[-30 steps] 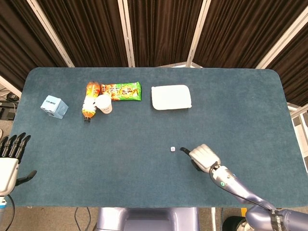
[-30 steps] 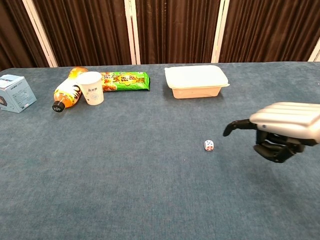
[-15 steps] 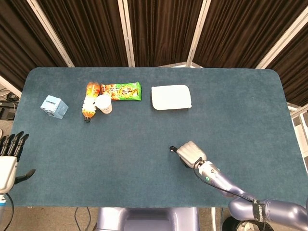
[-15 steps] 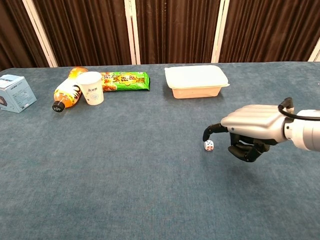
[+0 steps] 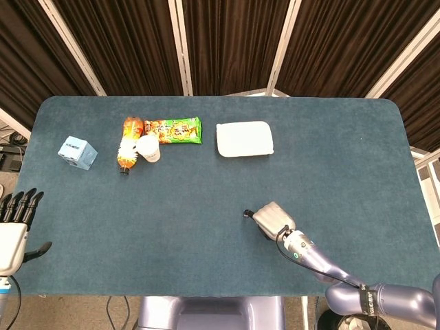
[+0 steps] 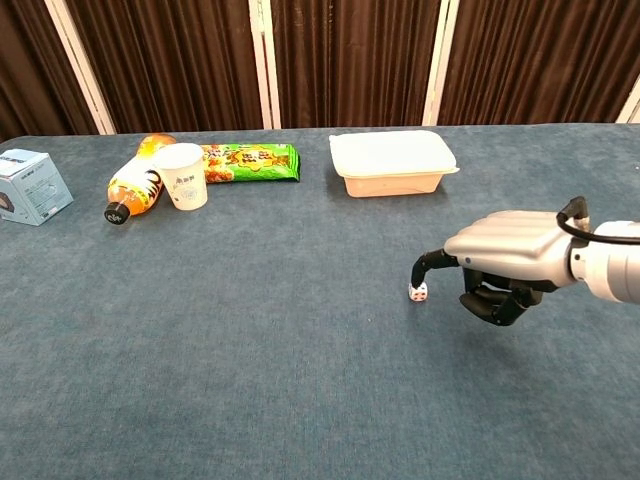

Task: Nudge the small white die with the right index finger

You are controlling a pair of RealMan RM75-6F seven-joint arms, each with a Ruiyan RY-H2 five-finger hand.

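Observation:
The small white die (image 6: 418, 292) lies on the blue table cloth (image 6: 250, 330), right of centre. My right hand (image 6: 510, 255) hovers just to its right with the other fingers curled under and the index finger (image 6: 428, 267) stretched out. The fingertip comes down onto the die's top right edge. From the head view the right hand (image 5: 273, 218) points left and its fingertip covers the die. My left hand (image 5: 14, 227) hangs off the table's left front corner, fingers spread and holding nothing.
At the back left lie an orange bottle (image 6: 135, 183), a white cup (image 6: 183, 175) and a green snack pack (image 6: 250, 161). A white lidded container (image 6: 392, 162) stands behind the die. A light blue box (image 6: 30, 186) sits far left.
The right hand has travelled left to the die, and its index fingertip has dropped onto it. The die stays about where it was. The left hand has barely moved.

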